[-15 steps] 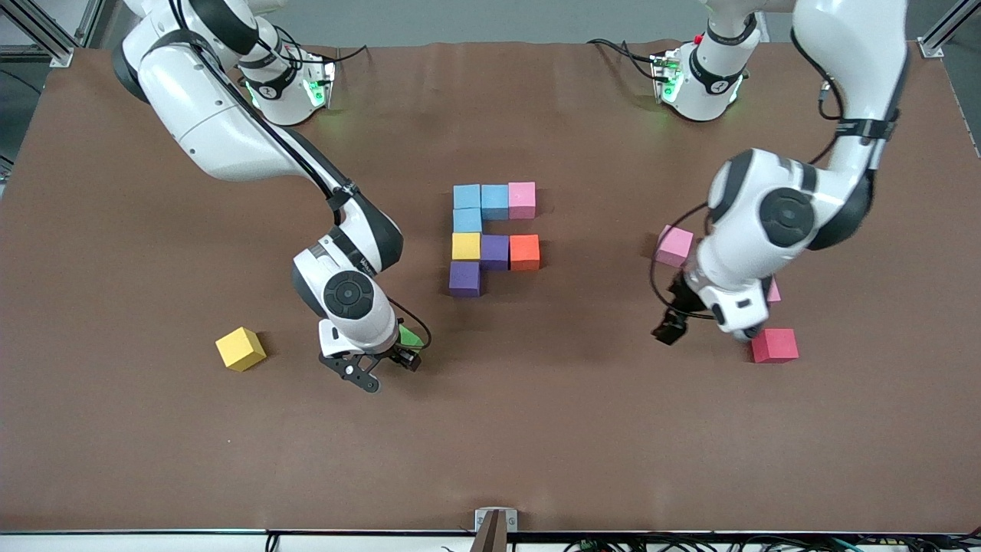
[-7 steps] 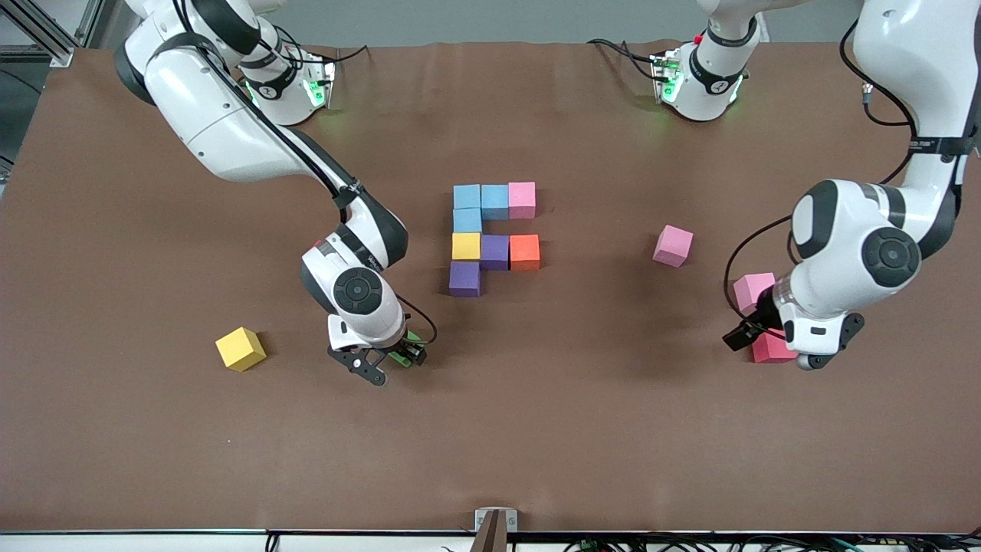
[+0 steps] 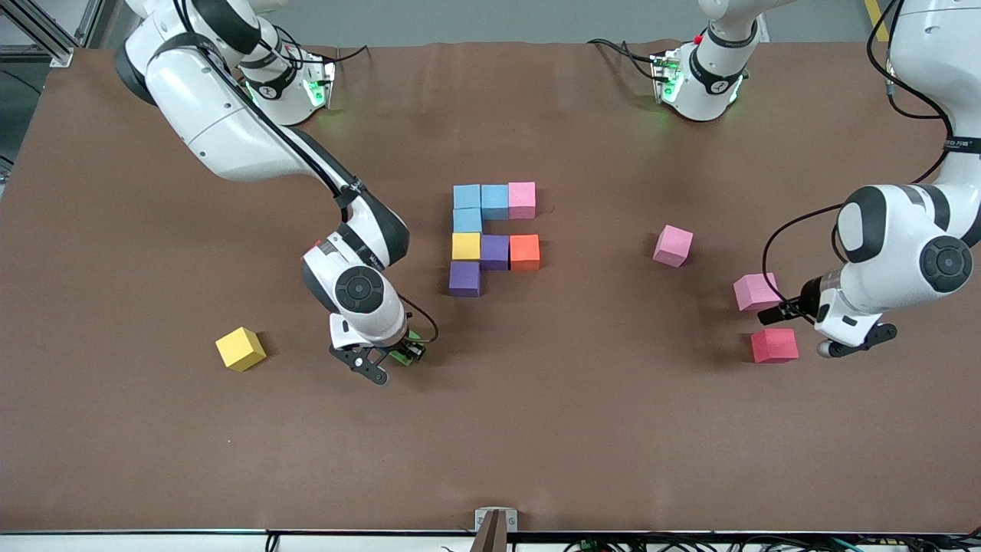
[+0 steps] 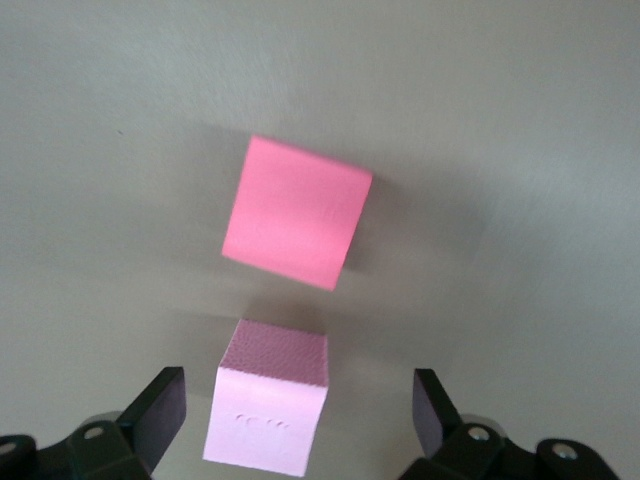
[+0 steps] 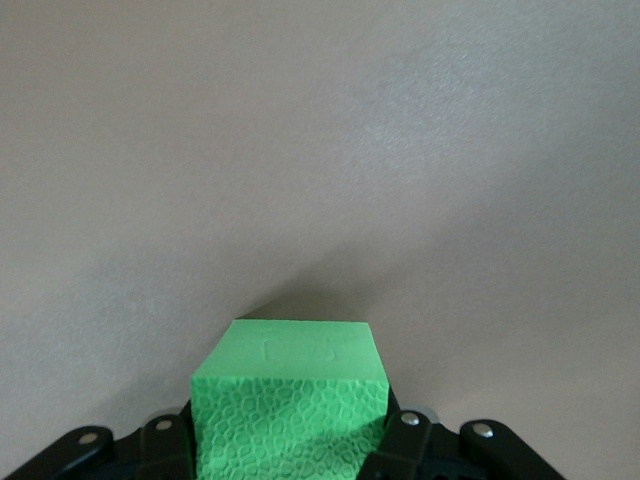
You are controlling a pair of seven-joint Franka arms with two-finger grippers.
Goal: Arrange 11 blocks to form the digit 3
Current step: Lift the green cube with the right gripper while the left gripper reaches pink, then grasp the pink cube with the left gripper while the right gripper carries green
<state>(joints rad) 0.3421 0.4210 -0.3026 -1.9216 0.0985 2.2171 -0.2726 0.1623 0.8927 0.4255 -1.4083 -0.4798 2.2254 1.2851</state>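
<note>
Green block [image 5: 288, 400] pinched between right fingers [image 5: 400, 440]; pink block [image 4: 268, 408] below spread left fingers [image 4: 160, 410].

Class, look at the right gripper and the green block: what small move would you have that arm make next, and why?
Probably lift. The right gripper has its jaws against both sides of the green block, which sits on the table. Raising it a little would free it to carry to the part-built digit. The left gripper, jaws open, waits over a pink block.
</note>
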